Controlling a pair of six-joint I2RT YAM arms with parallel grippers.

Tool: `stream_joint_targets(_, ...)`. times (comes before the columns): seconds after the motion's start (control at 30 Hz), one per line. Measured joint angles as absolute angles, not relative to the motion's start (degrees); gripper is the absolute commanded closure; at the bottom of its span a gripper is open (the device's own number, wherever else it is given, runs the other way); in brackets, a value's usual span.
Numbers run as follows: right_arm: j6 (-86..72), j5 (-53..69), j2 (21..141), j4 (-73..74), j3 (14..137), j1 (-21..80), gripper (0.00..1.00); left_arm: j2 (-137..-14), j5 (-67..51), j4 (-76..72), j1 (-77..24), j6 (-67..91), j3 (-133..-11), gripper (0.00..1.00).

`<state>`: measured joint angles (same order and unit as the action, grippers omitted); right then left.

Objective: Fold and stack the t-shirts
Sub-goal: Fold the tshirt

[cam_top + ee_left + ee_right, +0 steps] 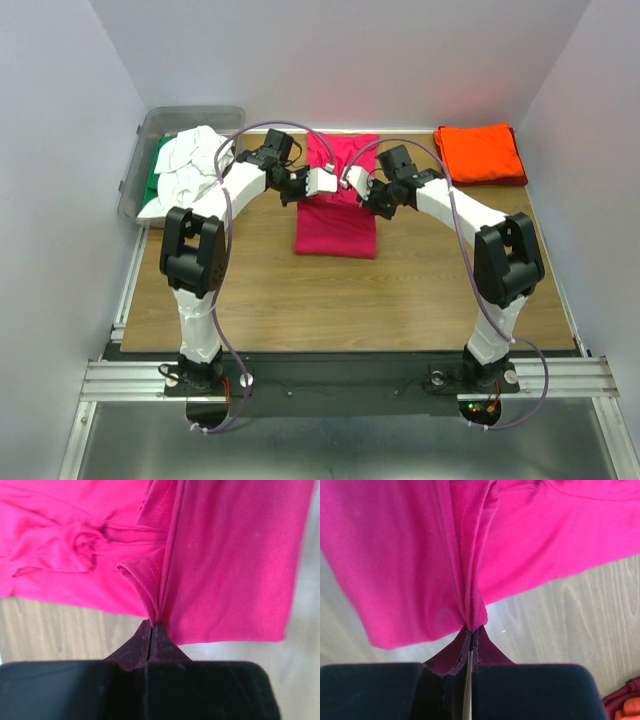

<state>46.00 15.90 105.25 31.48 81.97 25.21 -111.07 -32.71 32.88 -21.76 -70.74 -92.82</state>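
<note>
At centre, left claw (pixel 151 625) and right claw (pixel 470 629) pinch the magenta t-shirt (pixel 336 228).

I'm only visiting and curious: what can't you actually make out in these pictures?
- Top view: the arms cover the middle of the pink shirt, so its folds there are hidden.
- Top view: the white shirt covers most of the green shirt in the bin; how many lie there is unclear.
- Right wrist view: the orange shirt is cut off by the corner.

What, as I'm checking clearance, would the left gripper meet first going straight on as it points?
The magenta-pink t-shirt: the left gripper is shut on its edge, with more of that cloth directly ahead. What lies beyond it is unclear.
</note>
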Motion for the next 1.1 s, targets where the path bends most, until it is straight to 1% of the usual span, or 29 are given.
stream_joint_targets(0.17,47.1,16.4,112.7,31.4,88.4,22.7,0.99,-118.6,-32.6,33.3,-20.8,-72.6,-100.0,1.00)
stream_joint_targets(0.23,47.2,16.4,114.8,31.4,89.8,22.2,0.98,-120.5,-32.5,32.8,-20.5,-72.9,-100.9,0.92)
stream_joint_targets(0.27,47.2,16.3,116.3,31.4,90.7,22.0,0.91,-121.5,-32.4,32.5,-20.3,-73.1,-101.4,0.82)
stream_joint_targets(0.3,47.1,16.3,117.2,31.5,91.2,21.8,0.86,-122.2,-32.3,32.4,-20.2,-73.1,-101.7,0.82)
stream_joint_targets(0.33,46.9,16.1,118.5,31.8,92.4,21.7,0.68,-123.0,-32.1,32.4,-20.1,-73.1,-102.3,0.66)
stream_joint_targets(0.37,46.6,15.9,119.6,31.9,93.7,21.7,0.58,-123.9,-31.6,32.3,-20.0,-73.1,-103.1,0.56)
stream_joint_targets(0.4,45.8,15.3,120.9,31.8,95.2,21.6,0.46,-124.4,-31.2,31.9,-20.0,-73.1,-103.6,0.31)
stream_joint_targets(0.43,45.0,14.7,121.6,31.8,96.0,21.5,0.31,-124.9,-30.6,31.4,-19.9,-72.5,-104.0,0.23)
stream_joint_targets(0.6,43.0,13.0,121.2,31.7,97.6,19.9,0.31,-124.9,-29.4,28.0,-19.0,-69.7,-105.1,0.22)
stream_joint_targets(0.63,42.4,12.7,120.6,31.9,97.6,19.8,0.35,-124.5,-29.5,27.2,-18.7,-68.7,-105.0,0.23)
stream_joint_targets(0.67,41.9,12.7,119.7,32.1,97.4,19.4,0.39,-124.0,-29.6,27.1,-18.5,-67.8,-104.9,0.27)
stream_joint_targets(0.7,41.4,12.6,118.2,31.9,96.6,19.2,0.43,-123.3,-29.7,26.5,-18.3,-67.3,-104.2,0.27)
stream_joint_targets(0.73,40.7,13.0,115.9,31.6,95.0,19.1,0.51,-121.5,-30.3,26.2,-18.0,-66.3,-102.6,0.32)
stream_joint_targets(0.77,40.4,13.3,114.5,31.6,93.6,19.1,0.54,-119.0,-30.8,26.2,-17.8,-65.7,-100.4,0.37)
stream_joint_targets(0.8,39.9,13.8,110.0,32.1,90.7,19.2,0.56,-116.9,-31.3,25.6,-17.6,-65.4,-98.2,0.38)
stream_joint_targets(0.87,38.9,14.3,104.7,32.2,86.9,19.9,0.57,-110.9,-32.6,25.1,-17.3,-65.3,-91.9,0.40)
stream_joint_targets(0.9,38.2,14.6,103.9,32.2,85.3,20.1,0.58,-107.8,-33.3,25.0,-17.2,-65.1,-88.0,0.40)
stream_joint_targets(0.93,37.2,15.2,99.6,32.5,83.0,21.5,0.57,-105.0,-33.6,24.9,-17.2,-65.1,-85.1,0.39)
stream_joint_targets(0.97,36.1,15.9,98.2,32.5,81.6,22.3,0.57,-102.2,-34.2,25.2,-17.3,-65.1,-81.9,0.38)
stream_joint_targets(1.0,35.6,16.2,97.8,32.5,81.1,22.7,0.57,-100.1,-34.5,25.5,-17.6,-65.1,-79.5,0.38)
stream_joint_targets(1.1,32.9,18.5,97.4,32.5,77.7,25.2,0.55,-96.0,-35.0,23.8,-19.4,-65.1,-71.3,0.32)
